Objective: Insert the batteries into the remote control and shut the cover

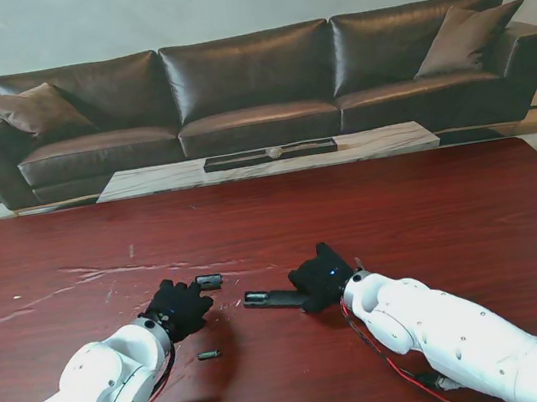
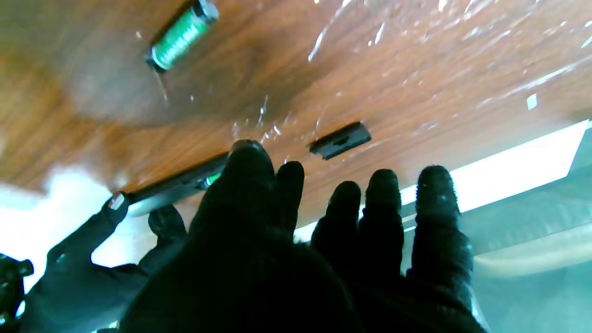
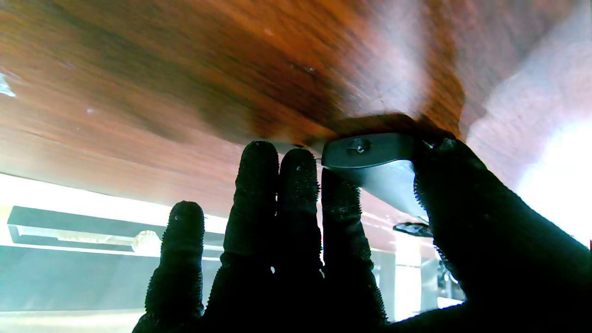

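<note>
The black remote lies on the table, and my right hand is shut on its right end, thumb on one side and fingers on the other; its end shows between them in the right wrist view. A speck of green shows in the remote where it faces my left hand. That left hand hovers open just left of the remote, fingers spread and holding nothing. The small black cover lies just beyond those fingers. A green battery lies loose, nearer to me.
The dark red table has scratches on its left half. Beyond its far edge stand a low marble table and a brown leather sofa. A red cable hangs by my right forearm.
</note>
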Controlling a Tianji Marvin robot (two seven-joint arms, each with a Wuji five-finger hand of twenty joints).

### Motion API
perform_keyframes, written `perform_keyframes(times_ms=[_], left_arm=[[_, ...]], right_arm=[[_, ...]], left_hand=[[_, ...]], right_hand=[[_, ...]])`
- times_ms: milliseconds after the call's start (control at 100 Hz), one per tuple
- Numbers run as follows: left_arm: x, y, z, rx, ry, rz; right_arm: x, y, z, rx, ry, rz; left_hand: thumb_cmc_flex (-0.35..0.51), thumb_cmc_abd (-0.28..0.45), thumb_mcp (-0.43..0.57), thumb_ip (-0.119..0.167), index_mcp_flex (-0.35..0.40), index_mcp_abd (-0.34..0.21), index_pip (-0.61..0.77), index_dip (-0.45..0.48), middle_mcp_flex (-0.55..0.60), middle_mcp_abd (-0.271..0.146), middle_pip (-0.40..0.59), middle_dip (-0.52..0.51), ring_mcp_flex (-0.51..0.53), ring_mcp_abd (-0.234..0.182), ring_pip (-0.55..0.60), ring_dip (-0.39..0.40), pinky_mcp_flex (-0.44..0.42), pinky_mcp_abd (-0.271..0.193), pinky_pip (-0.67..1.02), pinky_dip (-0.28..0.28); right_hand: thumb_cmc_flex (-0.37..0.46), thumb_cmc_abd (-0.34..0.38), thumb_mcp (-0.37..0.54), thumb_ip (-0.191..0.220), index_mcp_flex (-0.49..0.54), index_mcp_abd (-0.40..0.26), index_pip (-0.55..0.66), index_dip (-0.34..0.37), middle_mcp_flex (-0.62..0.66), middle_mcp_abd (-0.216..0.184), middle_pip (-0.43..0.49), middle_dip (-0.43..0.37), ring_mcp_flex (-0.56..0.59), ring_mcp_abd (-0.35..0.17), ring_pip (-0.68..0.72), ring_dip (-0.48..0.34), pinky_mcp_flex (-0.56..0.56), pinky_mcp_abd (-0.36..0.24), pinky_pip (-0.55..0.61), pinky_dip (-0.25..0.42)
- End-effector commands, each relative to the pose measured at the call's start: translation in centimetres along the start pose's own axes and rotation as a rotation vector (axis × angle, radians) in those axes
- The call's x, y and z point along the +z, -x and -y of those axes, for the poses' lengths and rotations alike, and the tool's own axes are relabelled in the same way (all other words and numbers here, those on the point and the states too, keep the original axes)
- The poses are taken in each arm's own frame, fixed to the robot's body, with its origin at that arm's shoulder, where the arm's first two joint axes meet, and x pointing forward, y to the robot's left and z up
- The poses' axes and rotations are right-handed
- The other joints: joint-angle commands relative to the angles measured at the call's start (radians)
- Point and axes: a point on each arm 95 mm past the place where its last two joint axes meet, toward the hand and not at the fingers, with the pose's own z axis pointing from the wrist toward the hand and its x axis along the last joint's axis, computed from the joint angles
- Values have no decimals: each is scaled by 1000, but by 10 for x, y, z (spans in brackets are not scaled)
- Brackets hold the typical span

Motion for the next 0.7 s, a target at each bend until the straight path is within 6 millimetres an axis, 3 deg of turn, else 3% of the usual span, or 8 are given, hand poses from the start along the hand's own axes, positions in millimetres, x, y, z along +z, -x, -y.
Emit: perform_keyframes(times_ms=[0, 370, 690], left_arm=[[-4, -3, -6, 3, 16, -5], [-17, -21, -17, -4, 109, -13], [-15, -31, -23, -11, 167, -19]], right_arm=[[-7, -5, 22, -1, -58, -7], [-10, -3, 22, -4, -55, -2], [-9, -3, 22, 3, -52, 0]], left_hand=[[-1, 7, -8, 9, -26, 25, -18, -1, -32, 2, 16, 16, 0, -1, 15, 9, -3, 3, -5, 12], [-16, -8, 2, 8, -11, 15, -13, 12, -31, -3, 28, 37, 2, -9, 26, 23, -4, -2, -5, 18], [-12, -18, 4, 9, -9, 11, -1, 28, -49, 0, 45, 71, -2, -21, 45, 49, -10, -4, 7, 40]], right_hand=[[141, 64, 73, 67, 124, -203, 119, 52, 23, -21, -31, -27, 6, -15, -3, 10, -15, 6, 8, 22], [141, 67, 72, 67, 122, -201, 120, 53, 23, -21, -31, -27, 7, -15, -3, 10, -14, 6, 9, 22], [142, 68, 70, 67, 121, -202, 120, 53, 23, -20, -31, -27, 7, -15, -3, 10, -14, 7, 9, 22]])
